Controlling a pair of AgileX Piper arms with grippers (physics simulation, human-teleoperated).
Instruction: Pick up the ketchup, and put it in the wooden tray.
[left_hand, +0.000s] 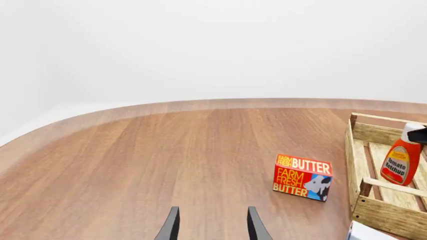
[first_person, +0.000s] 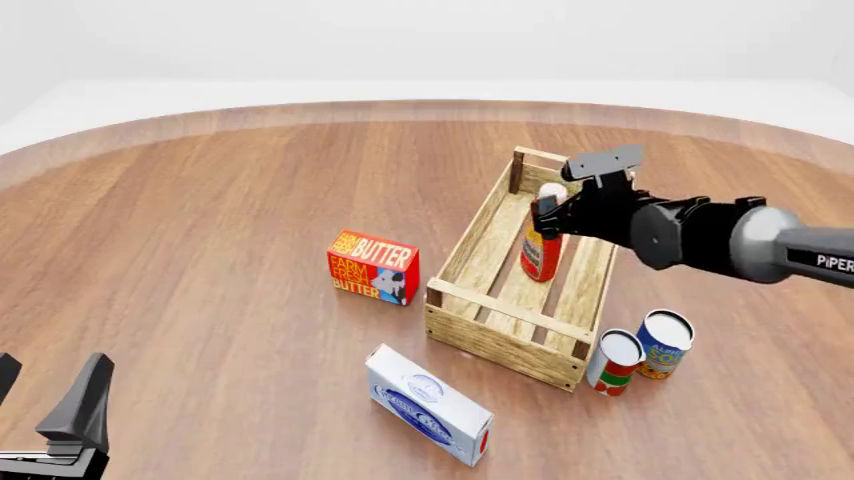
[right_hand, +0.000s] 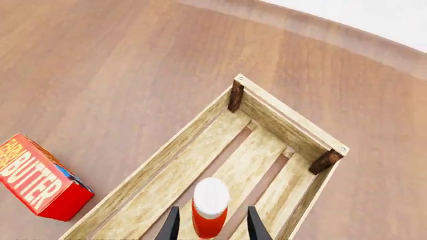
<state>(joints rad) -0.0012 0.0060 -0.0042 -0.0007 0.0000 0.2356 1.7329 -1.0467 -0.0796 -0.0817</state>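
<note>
The ketchup (first_person: 541, 250), a slim red-orange bottle with a white cap, stands upright inside the wooden tray (first_person: 461, 255), on its slat floor near the middle. My right gripper (first_person: 550, 215) is around the bottle's top, and its fingers are spread, with a gap on each side of the bottle. The right wrist view shows the cap (right_hand: 211, 197) between the two fingers (right_hand: 172, 225) above the tray's slats (right_hand: 287, 115). The left wrist view shows the bottle (left_hand: 400, 162) in the tray (left_hand: 373, 215). My left gripper (first_person: 47, 400) is open and empty at the near left.
A red butter box (first_person: 374, 268) stands left of the tray. A white and blue box (first_person: 430, 405) lies in front of the tray. A red-and-white can (first_person: 617, 362) and a blue can (first_person: 663, 343) stand by the tray's near right corner.
</note>
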